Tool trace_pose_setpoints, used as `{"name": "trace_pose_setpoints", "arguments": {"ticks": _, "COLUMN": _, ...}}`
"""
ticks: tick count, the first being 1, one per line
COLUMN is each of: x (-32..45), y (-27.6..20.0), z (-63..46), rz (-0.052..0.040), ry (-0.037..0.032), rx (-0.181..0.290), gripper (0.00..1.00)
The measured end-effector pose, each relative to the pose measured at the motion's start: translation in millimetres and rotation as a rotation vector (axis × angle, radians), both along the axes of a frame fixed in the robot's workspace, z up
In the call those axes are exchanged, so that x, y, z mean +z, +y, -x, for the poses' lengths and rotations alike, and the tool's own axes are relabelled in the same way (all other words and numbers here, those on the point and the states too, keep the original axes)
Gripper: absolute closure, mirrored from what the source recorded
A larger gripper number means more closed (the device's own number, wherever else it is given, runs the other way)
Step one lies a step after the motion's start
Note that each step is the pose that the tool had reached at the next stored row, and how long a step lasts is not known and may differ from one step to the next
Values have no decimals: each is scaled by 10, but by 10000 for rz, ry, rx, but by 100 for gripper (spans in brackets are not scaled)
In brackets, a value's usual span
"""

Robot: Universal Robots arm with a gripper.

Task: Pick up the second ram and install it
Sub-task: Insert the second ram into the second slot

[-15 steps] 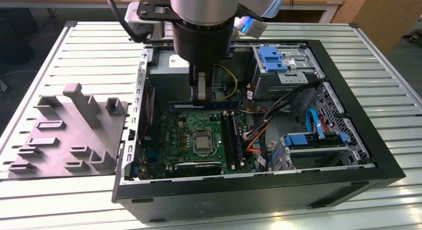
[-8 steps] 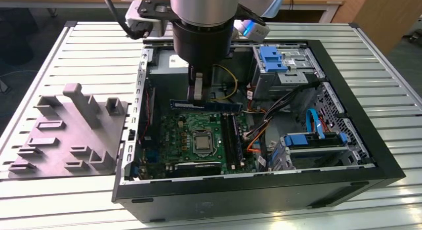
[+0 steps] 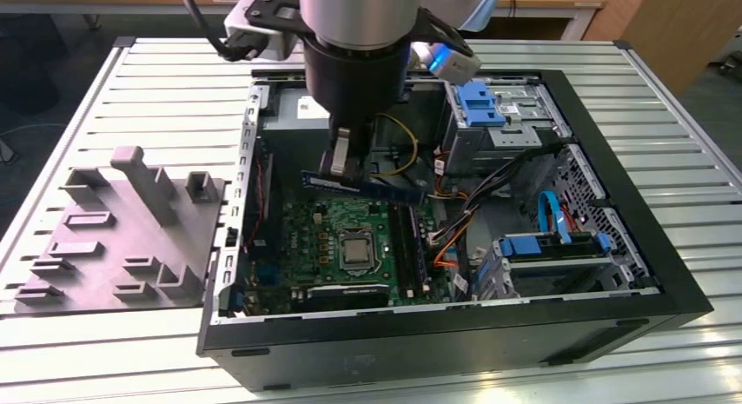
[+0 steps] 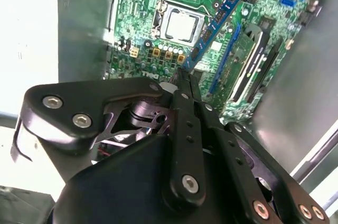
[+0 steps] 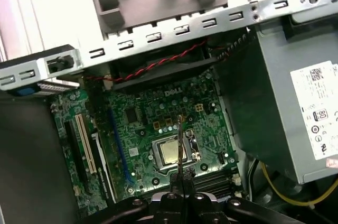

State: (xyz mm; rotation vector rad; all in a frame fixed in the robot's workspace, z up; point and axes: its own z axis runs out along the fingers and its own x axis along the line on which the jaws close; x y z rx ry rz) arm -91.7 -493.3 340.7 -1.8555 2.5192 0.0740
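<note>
My gripper [image 3: 339, 171] is shut on the second ram [image 3: 361, 187], a slim blue-green stick with black chips. It hangs level above the green motherboard [image 3: 313, 239] inside the open computer case [image 3: 464, 334]. In the second wrist view the ram [image 4: 217, 19] runs from the gripper [image 4: 183, 76] out over the board, beside the processor socket [image 4: 179, 26]. The first wrist view shows the ram [image 5: 180, 145] edge-on, rising from the gripper [image 5: 180, 179]. The long black sockets [image 3: 402, 239] lie below the stick, towards the exterior view's right. A greenish stick [image 4: 242, 63] stands in one of them.
A grey moulded fixture [image 3: 128, 230] lies on the slatted table [image 3: 649, 91] at the exterior view's left. In the case are a power supply [image 5: 296, 102], blue-tabbed drive cages [image 3: 481, 104] and coloured cables [image 3: 454, 226] close to the sockets.
</note>
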Motion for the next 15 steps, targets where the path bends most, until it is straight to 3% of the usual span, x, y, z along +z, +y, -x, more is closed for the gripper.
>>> {"name": "trace_pose_setpoints", "arguments": {"ticks": 15, "x": -35, "y": 0, "z": 0, "rz": 0, "ry": 0, "rx": -2730, "gripper": 89}}
